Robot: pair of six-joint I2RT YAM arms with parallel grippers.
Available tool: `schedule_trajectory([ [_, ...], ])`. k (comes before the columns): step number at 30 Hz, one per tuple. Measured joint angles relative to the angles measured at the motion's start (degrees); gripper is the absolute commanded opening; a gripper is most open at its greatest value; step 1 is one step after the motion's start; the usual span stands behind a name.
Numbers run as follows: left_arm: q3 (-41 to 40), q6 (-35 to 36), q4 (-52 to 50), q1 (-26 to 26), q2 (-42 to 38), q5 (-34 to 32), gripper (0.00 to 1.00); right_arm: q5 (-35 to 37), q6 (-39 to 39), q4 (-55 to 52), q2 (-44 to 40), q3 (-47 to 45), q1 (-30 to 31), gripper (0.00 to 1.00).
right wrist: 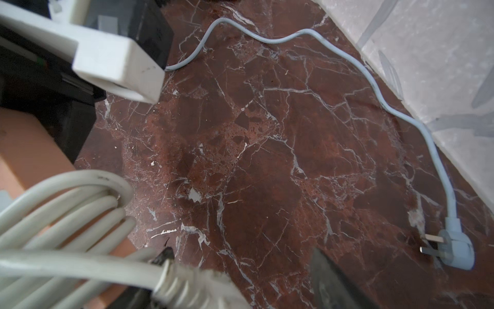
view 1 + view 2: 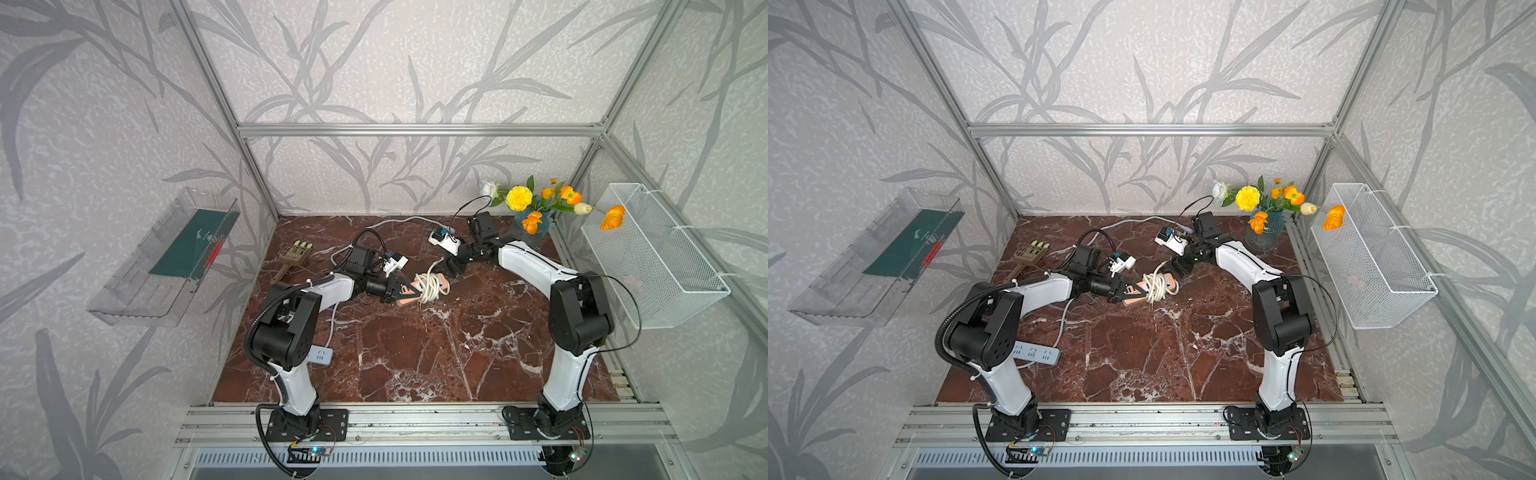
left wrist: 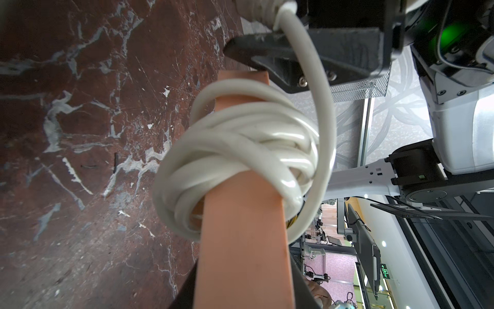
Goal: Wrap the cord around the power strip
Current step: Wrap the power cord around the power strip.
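**Red marble tabletop (image 2: pixel 415 353): power strip (image 3: pixel 240 254) held at mid-table, its cord (image 3: pixel 240 144) coiled round it**

On the left wall hangs a clear plastic tray (image 2: pixel 137 299) with a dark green sheet (image 2: pixel 187 249) inside. Near the table's back-left corner lies a brown scoop (image 2: pixel 296 253). A blue-grey socket bar (image 2: pixel 1036 354) lies near the left edge, partly hidden behind the left arm (image 2: pixel 291 324). A lead of the same colour (image 2: pixel 399 220) runs along the back of the table. It ends in a flat plug (image 1: pixel 454 248) lying on the marble beside the back wall.

The left gripper (image 2: pixel 405 289) is clamped on one end of the salmon-pink power strip, which points rightward at the other gripper. Around the strip's middle the white cord sits in several loose, overlapping turns. In the left wrist view a last length arcs out from the coil toward the right gripper (image 2: pixel 445 274).

That gripper is at the strip's far end with its jaws spread and grips nothing. In the right wrist view the cord's ribbed moulded end (image 1: pixel 192 281) lies between the fingers. It is just beside one finger (image 1: pixel 164 256) and apart from the other.

Further right, in the back-right corner, a blue glass vase (image 2: pixel 534 228) holds yellow and orange flowers (image 2: pixel 519 198). A white wire basket (image 2: pixel 665 266) hangs on the right wall.
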Motion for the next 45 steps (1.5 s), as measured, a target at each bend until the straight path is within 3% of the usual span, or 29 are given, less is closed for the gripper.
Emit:
schedule_trajectory([
  [2,0.3,-0.2,0.4,0.0,0.3,0.0,0.0,0.3,-0.1,-1.2,1.7,2.4,0.2,0.82],
  [3,0.3,-0.5,0.6,0.0,0.4,-0.2,0.0,0.3,-0.3,-1.9,2.6,3.5,0.3,1.0],
  [10,0.3,-2.8,1.7,0.5,0.7,-0.3,0.0,0.7,-0.7,-2.7,4.2,4.3,-0.8,0.99],
  [19,0.4,-15.7,19.0,2.5,5.4,0.5,0.0,12.2,2.7,-2.1,4.4,3.9,-1.8,0.99],
  [29,-0.6,-33.2,39.5,3.0,9.7,1.4,0.0,16.5,7.8,-5.7,5.4,8.8,-2.1,0.99],
  [45,-0.8,-34.9,41.4,3.5,9.7,-0.5,0.0,23.9,20.5,-6.1,2.3,2.8,-1.6,0.99],
])
